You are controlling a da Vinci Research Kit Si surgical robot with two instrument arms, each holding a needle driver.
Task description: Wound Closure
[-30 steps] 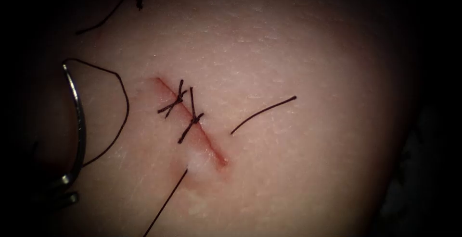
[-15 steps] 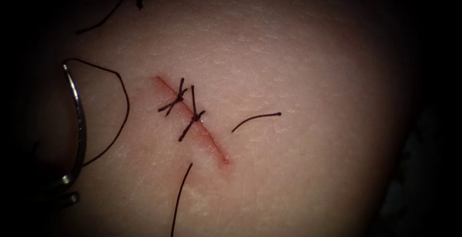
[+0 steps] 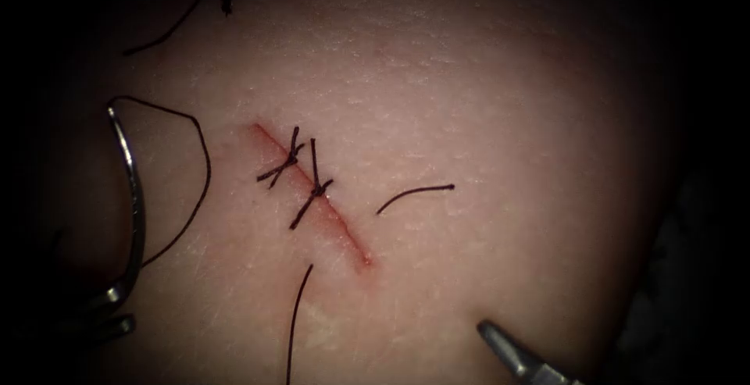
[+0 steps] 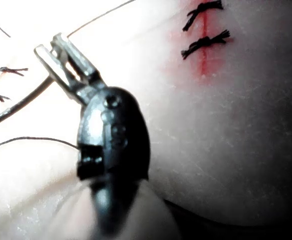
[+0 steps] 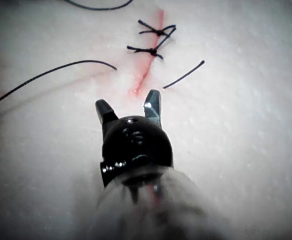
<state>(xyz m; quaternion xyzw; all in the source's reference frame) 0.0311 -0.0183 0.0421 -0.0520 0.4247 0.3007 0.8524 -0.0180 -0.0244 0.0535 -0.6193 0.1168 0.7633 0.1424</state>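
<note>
Left end effector (image 3: 105, 307): dim at the left edge of the endoscope view, partly cut off by the dark margin. Jaws pressed together on the needle (image 3: 133, 197) near its lower end; the left wrist view shows the same grip (image 4: 60, 60), the needle (image 4: 20, 102) passing between the jaws.

Needle: stands out of the tissue (image 3: 484, 104), arcing upward, well left of the cut (image 3: 312, 194). Its upper end meets the thread (image 3: 195, 174), which loops right and back down behind the needle. Exact tip is hard to make out.

Right end effector (image 3: 508, 350): only one pale jaw tip shows, cut off by the lower frame edge, right of the cut. In the right wrist view its jaws (image 5: 130, 111) are spread, holding nothing, hovering near the cut's lower end.

Cut: two knotted stitches (image 3: 301, 178) across its upper part; lower part is unstitched. A loose thread end (image 3: 414, 195) lies right of the cut, another strand (image 3: 295, 322) runs down from just below it, off frame. Further thread pieces (image 3: 168, 26) lie in shadow at the top left.

No writing or labels readable.
</note>
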